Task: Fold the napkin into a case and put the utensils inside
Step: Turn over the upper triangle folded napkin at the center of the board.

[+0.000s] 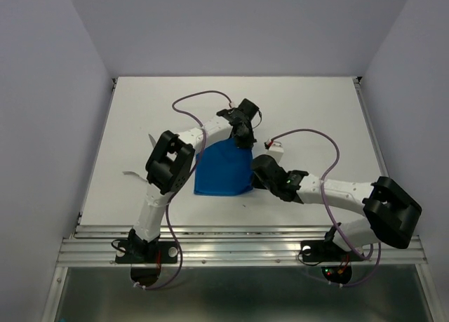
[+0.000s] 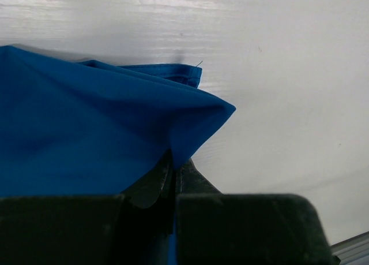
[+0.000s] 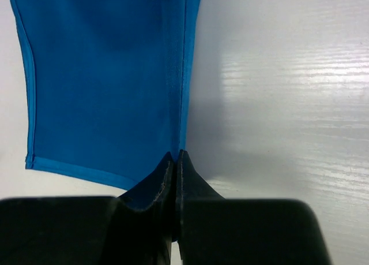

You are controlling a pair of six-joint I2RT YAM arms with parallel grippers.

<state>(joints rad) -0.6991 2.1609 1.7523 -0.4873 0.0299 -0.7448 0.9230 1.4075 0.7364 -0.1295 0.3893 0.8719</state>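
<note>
1. The napkin (image 1: 223, 171) lies about midway across the white table (image 1: 316, 111). It is a bright blue cloth, plain, doubled over itself into a rough four-sided patch, with its widest edge nearest the arm bases.
2. The left gripper (image 2: 174, 167) is at the napkin's far right corner. Its fingers are pressed together with a fold of the blue cloth pinched between them.
3. In the left wrist view the cloth spreads out from that pinch in a broad sheet to the left. Behind it a second layer shows, ending in a hemmed corner.
4. The right gripper (image 3: 176, 161) is at the napkin's right edge, nearer the arm bases than the left gripper and close to it. Its fingers are closed tight on the hemmed edge.
5. In the right wrist view the napkin runs straight away from the fingertips. One hem lines up with the closed fingers, and another hem runs along the cloth's left side.
6. The left arm reaches across the napkin's far left part and hides that edge in the top view.
7. Left of the napkin, past the left arm's elbow, a thin pale strip (image 1: 130, 173) lies on the table, well apart from the cloth. A second strip (image 1: 150, 139) lies farther back. Both are too small to identify.
</note>
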